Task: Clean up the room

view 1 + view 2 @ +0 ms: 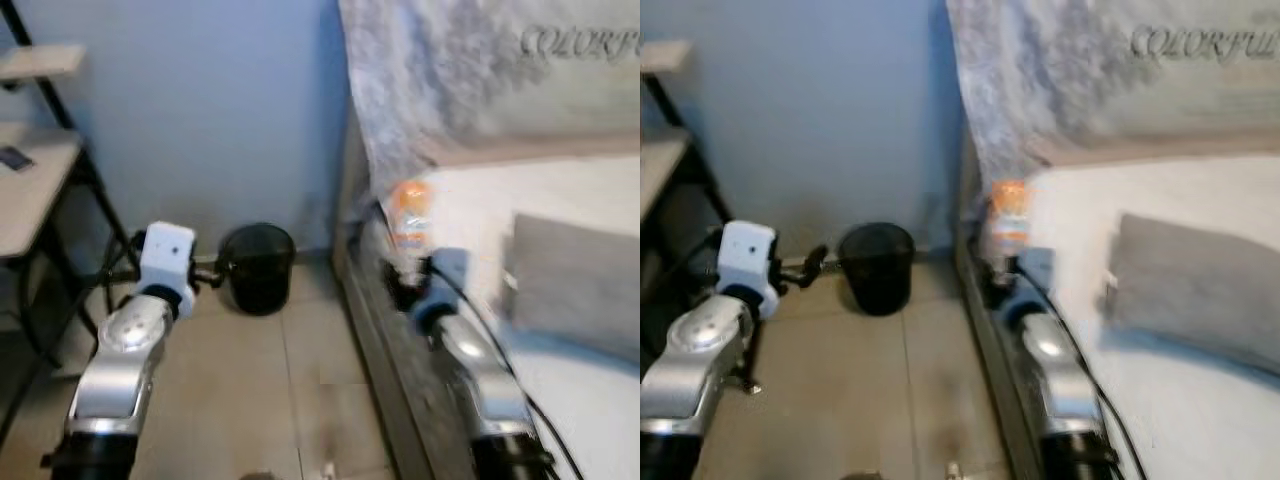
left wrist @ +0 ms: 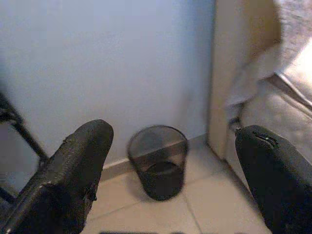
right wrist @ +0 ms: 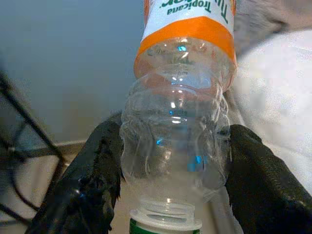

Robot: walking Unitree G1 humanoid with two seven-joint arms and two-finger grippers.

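Right wrist view has the right gripper [image 3: 173,170] clamped on an empty bottle [image 3: 178,126] beside the bed [image 1: 560,390]. Left gripper [image 2: 175,180] is spread, empty. Next, I reckon: carry it over the bin [image 1: 257,268].

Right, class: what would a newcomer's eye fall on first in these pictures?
First, the clear plastic bottle with an orange label, gripped upside down in the right claw at the bed's edge. Next, the black mesh bin on the floor by the blue wall, just ahead of the open left claw.
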